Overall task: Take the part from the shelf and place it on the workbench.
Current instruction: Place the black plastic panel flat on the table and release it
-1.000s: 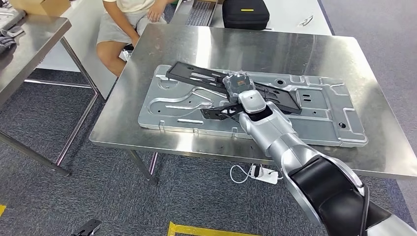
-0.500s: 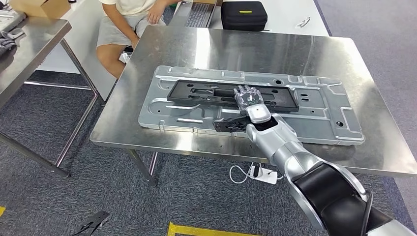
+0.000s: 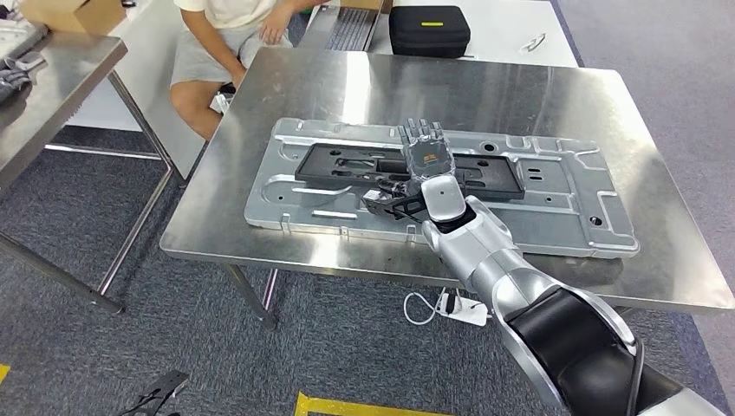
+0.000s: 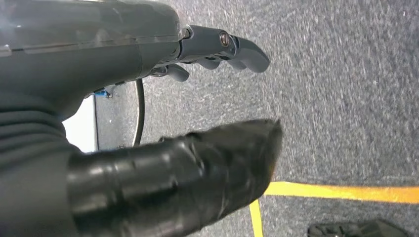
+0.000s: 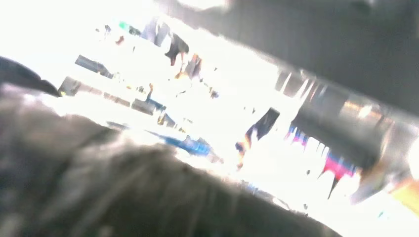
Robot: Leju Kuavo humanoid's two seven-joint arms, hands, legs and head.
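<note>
Now placed: black part (image 3: 407, 166) flat on surface (image 3: 520, 95); right robot hand (image 3: 426, 156) spread above; next, withdraw.

The head view looked forward and down from high on the robot at the steel counter (image 3: 537, 95), with the right arm (image 3: 503, 269) reaching in from below on the right. The left wrist view sat close behind the left hand (image 4: 163, 113), facing grey carpet (image 4: 346, 98) crossed by a yellow floor line (image 4: 346, 191). The right wrist view was blurred and overexposed, so its direction could not be told; carpet was common to the head and left wrist views.
</note>
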